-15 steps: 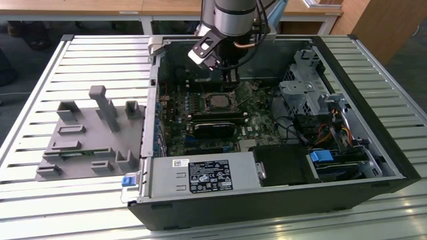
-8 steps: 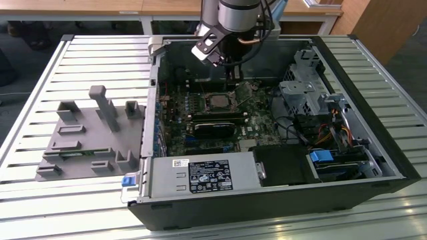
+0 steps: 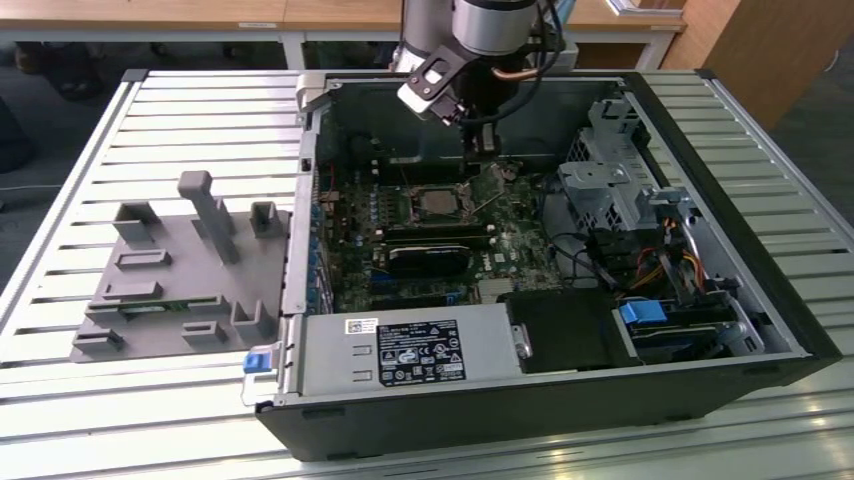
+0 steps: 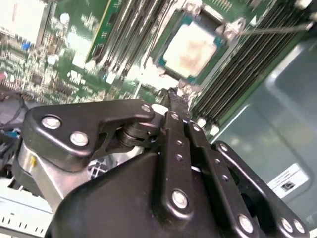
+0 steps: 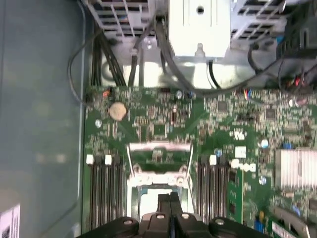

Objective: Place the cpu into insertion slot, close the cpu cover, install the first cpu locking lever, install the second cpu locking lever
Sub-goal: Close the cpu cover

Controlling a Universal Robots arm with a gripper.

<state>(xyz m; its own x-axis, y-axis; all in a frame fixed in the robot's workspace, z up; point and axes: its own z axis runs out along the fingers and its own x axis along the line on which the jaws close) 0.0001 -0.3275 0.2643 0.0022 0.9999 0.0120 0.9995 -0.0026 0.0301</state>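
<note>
gripper jaws clenched together, just beside the insertion slot | cpu lies flat in that slot, silver top up, square so no long side | first wrist view: cpu cover flipped open behind the slot | exterior view: slot sits inside the open case on the counter

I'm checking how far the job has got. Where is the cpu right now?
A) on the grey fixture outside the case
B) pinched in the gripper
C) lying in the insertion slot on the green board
C: in the second wrist view the cpu shows its silver-grey top inside the insertion slot, while the gripper, apart from it, holds no chip.
</note>
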